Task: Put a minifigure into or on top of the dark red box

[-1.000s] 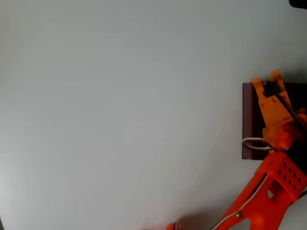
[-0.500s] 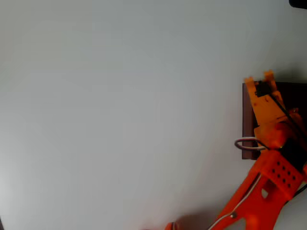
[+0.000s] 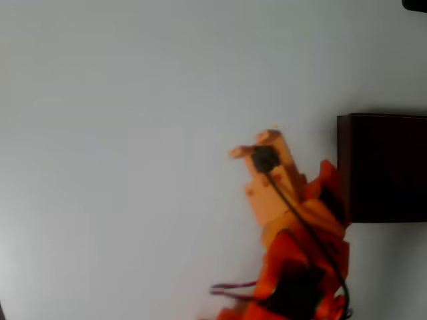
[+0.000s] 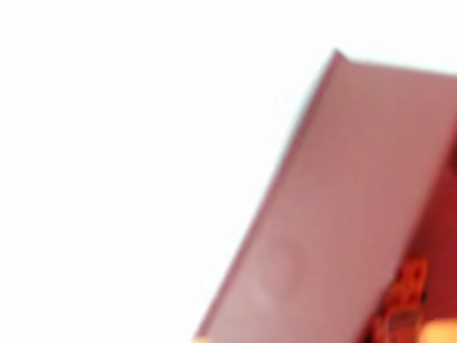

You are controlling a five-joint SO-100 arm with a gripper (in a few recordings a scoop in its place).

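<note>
Overhead view: my gripper [image 3: 257, 143] sits centre-right of frame, left of the dark red box [image 3: 383, 167] at the right edge, apart from it. Fingers look slightly spread with nothing between them, though blur makes that shaky. Wrist view: the box's maroon wall runs diagonally, and the minifigure [image 4: 400, 304] shows red at lower right, apparently inside the box. Judging placement done; this is retreat. Next: clear the box wall, park.

White table [image 3: 133, 133]; dark red box [image 3: 387, 167] resting at right edge, overhead view.
</note>
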